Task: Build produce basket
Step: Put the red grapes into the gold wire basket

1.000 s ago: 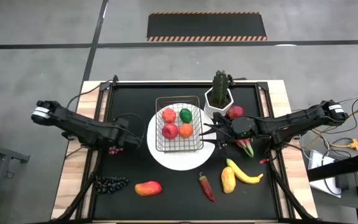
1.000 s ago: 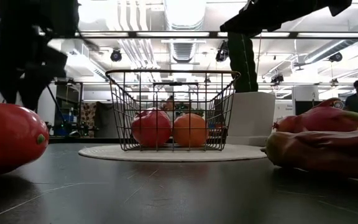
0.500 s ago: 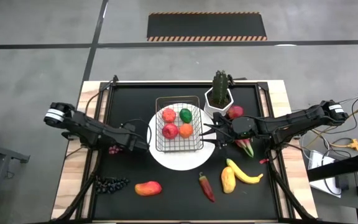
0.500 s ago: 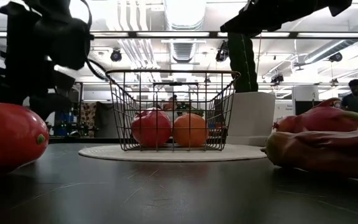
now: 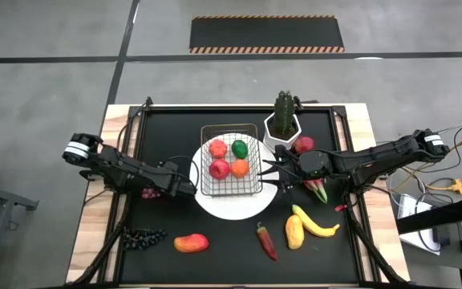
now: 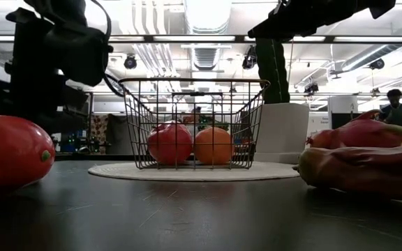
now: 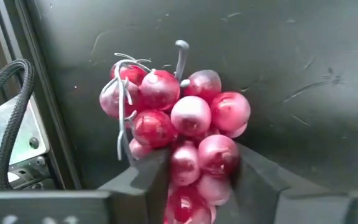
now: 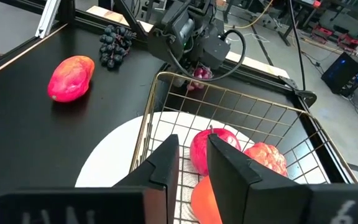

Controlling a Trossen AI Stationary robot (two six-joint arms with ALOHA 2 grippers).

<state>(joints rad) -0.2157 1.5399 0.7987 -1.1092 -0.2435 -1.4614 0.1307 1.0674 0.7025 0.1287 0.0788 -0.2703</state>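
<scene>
**Now: left gripper closing on the red grapes, get the pinch right before lifting**

Left gripper (image 7: 194, 186) sits low on the bench (image 5: 167, 128) near its left edge, just left of the white plate (image 5: 215, 205). Its fingers (image 7: 143, 180) flank the lower half of the red grapes (image 7: 179, 118); they look to be touching the bunch on both sides, but I can't call it a firm clamp yet. Stem and upper berries stick out beyond the tips.

Advice: the cluster is lumpy and likely to shift, so finish the close before any lift. Rise straight up and clear the rim of the basket (image 5: 231, 167), which stands on the plate close by toward bench centre. Release low over the free corner: red apples (image 5: 218, 149), a green piece (image 5: 239, 148) and an orange (image 5: 240, 168) already fill most of the floor.

Right gripper (image 8: 191, 162) hovers at the basket's right rim, fingers nearly together, holding nothing. Keep it still, or it may nudge the wire.

Dark grapes (image 5: 143, 237), mango (image 5: 191, 242), chili (image 5: 266, 241) and banana (image 5: 315, 225) still lie along the near edge.
</scene>
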